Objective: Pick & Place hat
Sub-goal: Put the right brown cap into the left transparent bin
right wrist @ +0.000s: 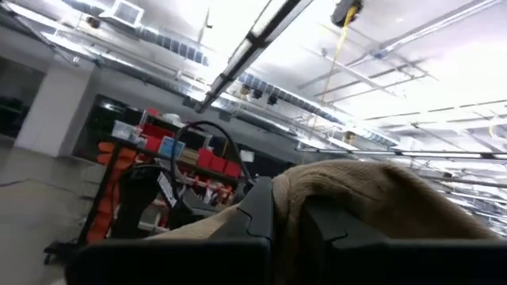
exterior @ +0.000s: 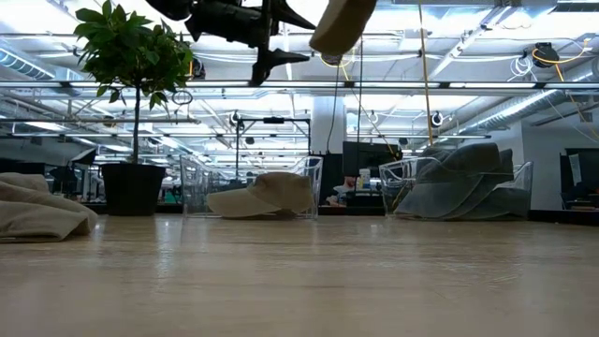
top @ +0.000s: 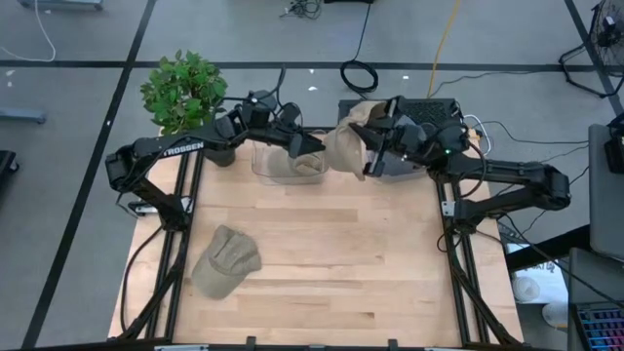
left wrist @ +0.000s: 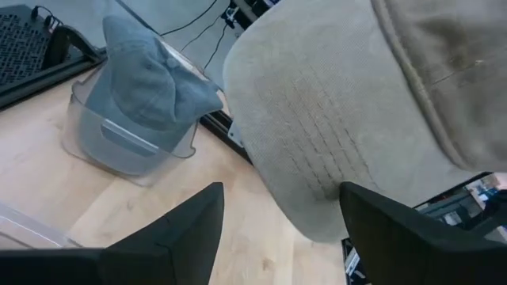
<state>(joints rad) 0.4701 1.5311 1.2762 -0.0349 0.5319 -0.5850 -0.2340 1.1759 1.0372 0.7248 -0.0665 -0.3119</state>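
Observation:
A tan hat (top: 346, 146) hangs high over the table's far middle, held by my right gripper (top: 375, 148), which is shut on it. Its stitched brim (left wrist: 317, 150) hangs right in front of my open left gripper (left wrist: 281, 237), which comes in from the left (top: 314, 144). In the low view the brim (exterior: 342, 23) shows at the top, beside the left gripper (exterior: 271, 51). A second tan hat (top: 226, 261) lies flat on the table at the near left. My right gripper pinches a bunched fold of the tan hat's crown cloth (right wrist: 317, 198) between its two shut fingers (right wrist: 253, 214). The fingers slant upward from the table's right side. The hat is lifted clear of the table, its brim hanging toward the left arm. My left gripper's fingers (left wrist: 396, 229) stand at either side of the brim's lower edge; I cannot tell whether one touches it.
A clear bin (top: 288, 164) at the far middle holds a tan hat (exterior: 267, 195). A second clear bin (left wrist: 119, 146) to its right holds grey-blue hats (exterior: 468, 178). A potted plant (top: 183, 93) stands at the far left corner.

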